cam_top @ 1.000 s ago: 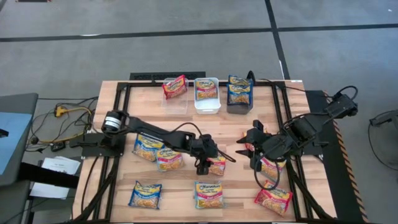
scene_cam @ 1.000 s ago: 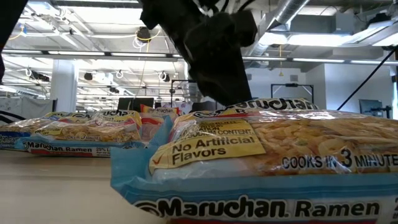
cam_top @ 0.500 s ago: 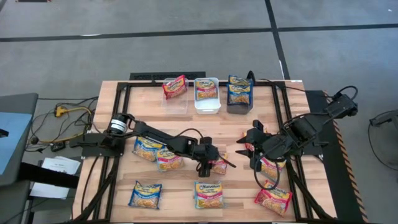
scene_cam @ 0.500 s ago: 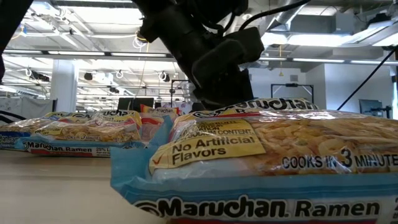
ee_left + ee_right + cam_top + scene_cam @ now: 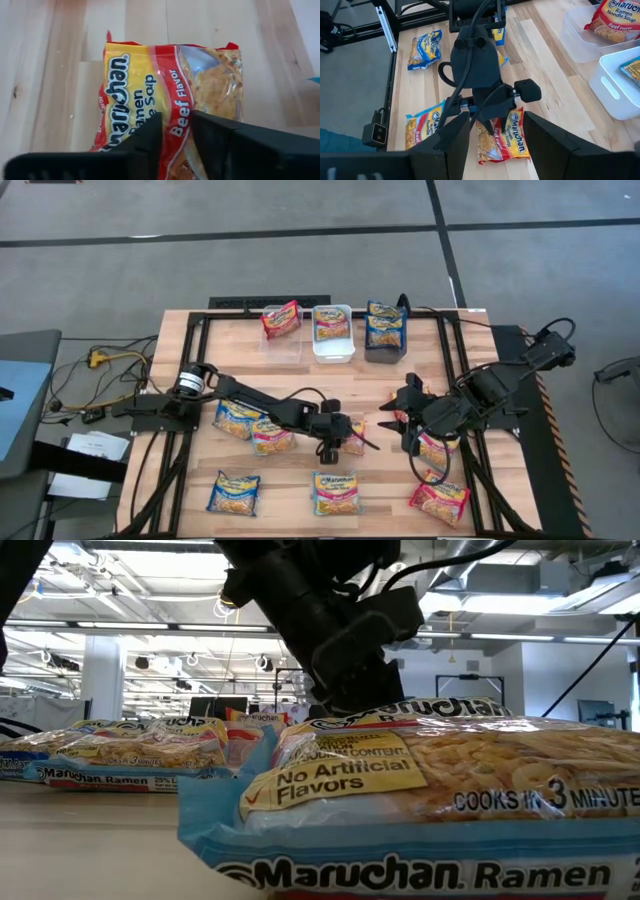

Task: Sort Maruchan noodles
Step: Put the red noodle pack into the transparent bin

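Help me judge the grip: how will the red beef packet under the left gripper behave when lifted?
The beef packet has a glossy wrapper, so it may slip between the left gripper's fingers. The noodle block showing through the film probably keeps it fairly stiff, though brittle if squeezed. It lies flat on the table, so it likely won't roll.

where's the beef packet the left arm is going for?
High view: the beef packet lies mid-table under the left gripper, right of a light-blue-edged packet and left of the right gripper.
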